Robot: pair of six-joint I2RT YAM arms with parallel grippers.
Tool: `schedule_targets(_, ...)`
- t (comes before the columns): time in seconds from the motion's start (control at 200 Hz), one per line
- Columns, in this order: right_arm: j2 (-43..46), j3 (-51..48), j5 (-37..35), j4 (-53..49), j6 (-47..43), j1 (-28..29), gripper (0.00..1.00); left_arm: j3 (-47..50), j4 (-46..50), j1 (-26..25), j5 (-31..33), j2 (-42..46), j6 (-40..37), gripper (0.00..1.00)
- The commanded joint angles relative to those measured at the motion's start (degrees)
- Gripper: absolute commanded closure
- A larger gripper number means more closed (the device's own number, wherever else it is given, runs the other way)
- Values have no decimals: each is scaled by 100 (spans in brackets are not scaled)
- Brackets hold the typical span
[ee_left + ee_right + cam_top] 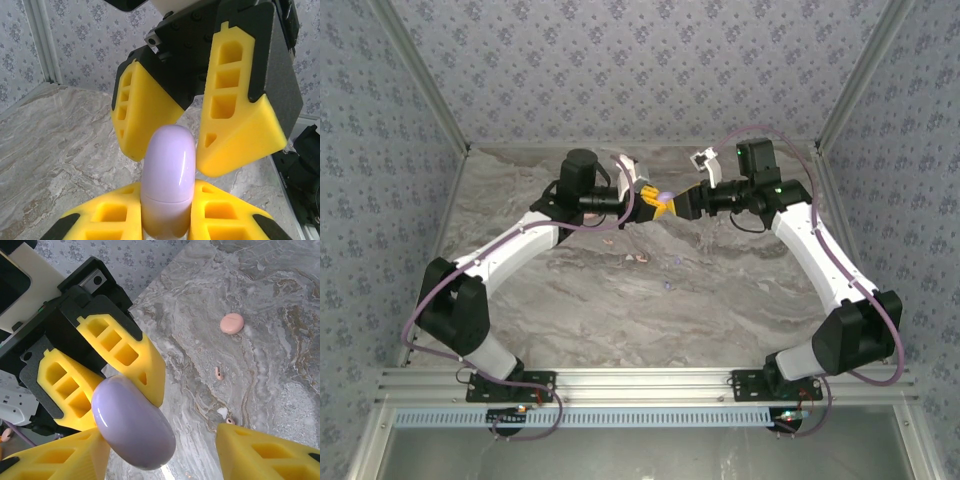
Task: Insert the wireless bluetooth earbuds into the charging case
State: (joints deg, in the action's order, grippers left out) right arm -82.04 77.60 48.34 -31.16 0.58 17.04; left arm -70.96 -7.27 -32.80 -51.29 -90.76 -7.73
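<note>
- The left gripper [167, 212] is pinching a lilac case [167, 165] between its yellow fingers, holding it in the air above the table [280, 365].
- The case is looking smooth, glossy and pebble-round, with a thin seam around it.
- The right gripper [160, 437] is standing wide, its jaws flanking the case.
- Tiny pinkish earbuds [218, 373] are lying loose on the marble, near a round pink case [231, 323].
</note>
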Motion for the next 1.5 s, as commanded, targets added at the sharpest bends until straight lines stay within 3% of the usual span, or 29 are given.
schedule_targets(0.0, 9, 194, -414, 5, 66, -23, 40, -16, -31, -80, -266, 251, -238, 85)
schedule_targets(0.64, -74, 233, -857, 3, 285, -81, 40, 121, -26, -145, -503, 416, -314, 87)
schedule_targets(0.88, 36, 326, -745, 11, 285, -73, 38, 172, -217, -114, -95, 269, 7, 88)
schedule_targets(1.494, 331, 187, -969, 17, 302, -127, 35, 297, -433, 35, 188, 110, 496, 88)
